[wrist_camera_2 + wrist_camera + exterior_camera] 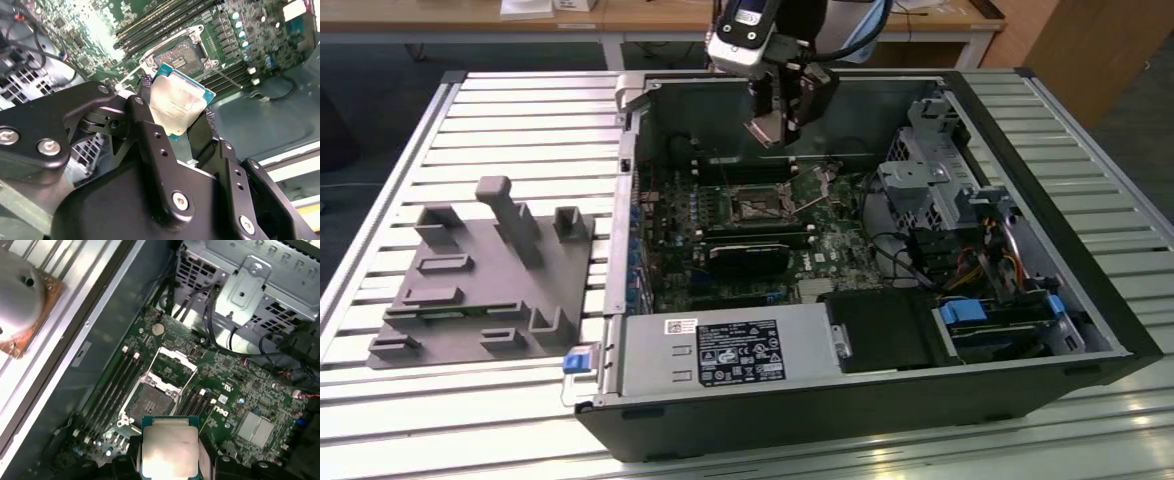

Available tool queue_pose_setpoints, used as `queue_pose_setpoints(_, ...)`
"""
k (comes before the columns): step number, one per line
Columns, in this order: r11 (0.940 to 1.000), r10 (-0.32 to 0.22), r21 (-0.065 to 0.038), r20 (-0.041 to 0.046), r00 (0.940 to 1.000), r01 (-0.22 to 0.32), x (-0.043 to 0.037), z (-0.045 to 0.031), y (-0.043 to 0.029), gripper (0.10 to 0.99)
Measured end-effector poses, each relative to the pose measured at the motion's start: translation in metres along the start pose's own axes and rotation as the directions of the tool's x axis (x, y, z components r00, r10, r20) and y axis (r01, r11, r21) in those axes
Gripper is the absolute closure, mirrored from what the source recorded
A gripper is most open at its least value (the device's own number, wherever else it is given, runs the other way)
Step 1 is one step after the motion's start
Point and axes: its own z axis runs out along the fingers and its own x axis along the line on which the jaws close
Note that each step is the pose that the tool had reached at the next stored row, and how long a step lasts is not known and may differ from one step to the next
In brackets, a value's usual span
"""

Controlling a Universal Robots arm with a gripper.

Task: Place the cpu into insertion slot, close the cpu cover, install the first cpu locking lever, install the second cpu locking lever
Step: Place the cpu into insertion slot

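My gripper (778, 126) hangs above the open computer case (854, 425), and my fingers (150, 134) are spread wide, pinching the cpu (178, 102) by two opposite edges; its pale metal face shows in both wrist views. The insertion slot (150, 403) lies bare on the green board (260, 390) below, apart from the chip. Just beside it, the cpu cover (174, 356) is swung open.

We're in a robotics lab/workshop, by the looks: open PC case (854, 415) on a slatted alu bench (440, 430), grey parts fixture (467, 285) at the case's 9 o'clock, robot arm (750, 30) at its 12 o'clock, wooden desks (654, 15) beyond.
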Motion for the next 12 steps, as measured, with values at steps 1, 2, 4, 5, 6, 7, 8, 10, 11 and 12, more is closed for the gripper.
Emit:
queue_pose_setpoints(1, 0.9998, 0.018, 0.0, 0.0013, 0.9998, -0.018, 0.0, 0.0003, 0.0, 0.545)
queue_pose_setpoints(2, 0.9994, 0.036, -0.001, 0.0029, 0.9994, -0.036, 0.0, 0.0005, -0.0001, 0.545)
queue_pose_setpoints(4, 0.998, 0.064, -0.001, 0.0051, 0.998, -0.064, 0.0, 0.0009, -0.0001, 0.545)
queue_pose_setpoints(5, 0.9973, 0.073, -0.001, 0.0059, 0.9973, -0.073, 0.0, 0.001, -0.0001, 0.545)
queue_pose_setpoints(6, 0.997, 0.078, -0.001, 0.0064, 0.997, -0.078, 0.0, 0.001, -0.0001, 0.545)
queue_pose_setpoints(7, 0.9968, 0.079, -0.001, 0.007, 0.9968, -0.079, 0.0, 0.0012, -0.0001, 0.545)
queue_pose_setpoints(8, 0.9968, 0.079, -0.001, 0.0077, 0.9968, -0.079, 0.0, 0.0015, -0.0001, 0.545)
queue_pose_setpoints(10, 0.9968, 0.079, 0.0, 0.0091, 0.9968, -0.079, 0.0, 0.0025, -0.0002, 0.545)
queue_pose_setpoints(11, 0.9968, 0.079, 0.0, 0.0093, 0.9968, -0.079, 0.0, 0.0031, -0.0002, 0.545)
queue_pose_setpoints(12, 0.9968, 0.079, 0.0, 0.0094, 0.9968, -0.079, 0.0, 0.0037, -0.0003, 0.545)
